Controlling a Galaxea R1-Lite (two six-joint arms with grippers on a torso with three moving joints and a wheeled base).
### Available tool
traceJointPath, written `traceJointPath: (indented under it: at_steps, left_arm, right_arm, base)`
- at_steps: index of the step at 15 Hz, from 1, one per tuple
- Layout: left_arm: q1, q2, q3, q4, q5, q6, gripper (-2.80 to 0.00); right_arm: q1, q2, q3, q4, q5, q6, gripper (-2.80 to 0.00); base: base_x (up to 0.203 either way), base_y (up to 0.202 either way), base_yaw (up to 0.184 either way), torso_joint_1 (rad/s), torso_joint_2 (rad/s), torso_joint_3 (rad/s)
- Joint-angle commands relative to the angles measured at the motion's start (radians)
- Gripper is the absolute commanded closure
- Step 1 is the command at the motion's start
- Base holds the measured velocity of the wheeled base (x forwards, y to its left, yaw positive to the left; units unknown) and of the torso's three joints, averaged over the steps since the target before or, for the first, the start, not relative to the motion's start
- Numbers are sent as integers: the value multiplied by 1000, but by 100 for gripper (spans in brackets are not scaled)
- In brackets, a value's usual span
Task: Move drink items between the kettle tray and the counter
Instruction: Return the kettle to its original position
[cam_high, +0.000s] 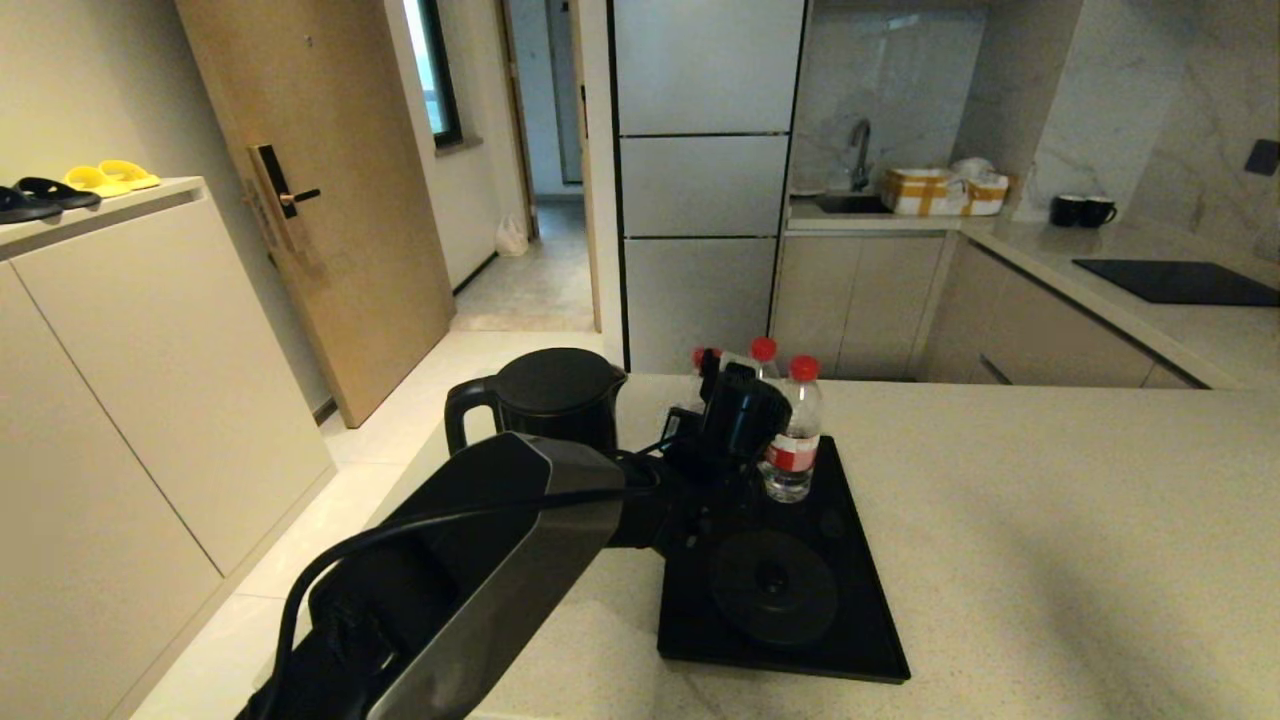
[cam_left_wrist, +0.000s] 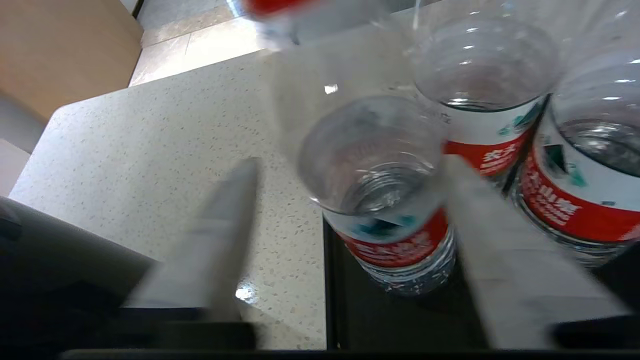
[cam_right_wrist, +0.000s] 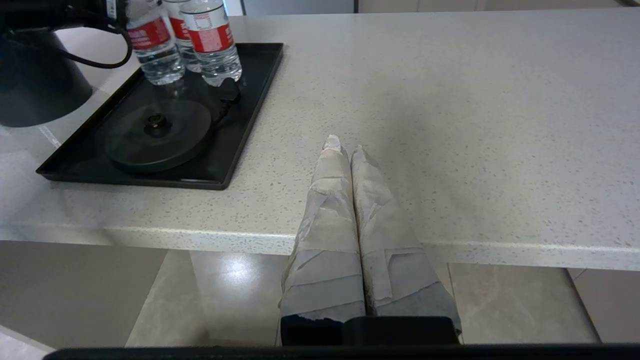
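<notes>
The glossy black kettle (cam_high: 545, 400) stands on the beige speckled counter (cam_high: 1050, 520), just left of the black tray (cam_high: 870, 600). The round base disc (cam_high: 773, 587) on the tray is bare. Three red-capped water bottles (cam_high: 798, 435) stand at the tray's far end. My left gripper (cam_left_wrist: 350, 161) is open, its taped fingers (cam_left_wrist: 215, 240) on either side of the nearest bottle (cam_left_wrist: 395, 240), which stands at the tray's corner (cam_left_wrist: 400, 320). My right gripper (cam_right_wrist: 345, 145) is shut and empty, hovering over the counter's near edge, right of the tray (cam_right_wrist: 250, 125).
The counter's left edge (cam_high: 420, 470) drops to the floor beside the kettle. Behind lie an L-shaped worktop with a black hob (cam_high: 1180, 280), two dark mugs (cam_high: 1080, 210), boxes (cam_high: 940, 190) and a sink tap (cam_high: 860, 150).
</notes>
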Motion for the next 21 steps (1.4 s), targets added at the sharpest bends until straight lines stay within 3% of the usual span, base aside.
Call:
traceJointPath:
  at_steps: [1,8,10,16,18,21]
  left_arm:
    - [-13,-12,0,-9,4,-3,0]
    - [-16,-18,0,-11,7,-5,0]
    - [-68,-39,9,-21,51,-6,0]
    - [-74,-49,37,-27,65,-18,0]
    - [-98,-97,140,-38,68,-42,0]
    - [-119,-150,207,-40,69,-62,0]
  right_arm:
    - [0,0,0,1,0,0,0]
    - [0,0,0,1,0,0,0]
    - [0,0,0,1,0,0,0]
    - [0,0,0,1,0,0,0]
    - [0,0,0,1,0,0,0]
    - [0,0,0,1,0,0,0]
  base:
    - [0,0,0,0,0,0]
    - [0,0,0,0,0,0]
    - [0,0,0,0,0,0]
    - [0,0,0,0,0,0]
    - [0,0,0,0,0,0]
    - [0,0,0,0,0,0]
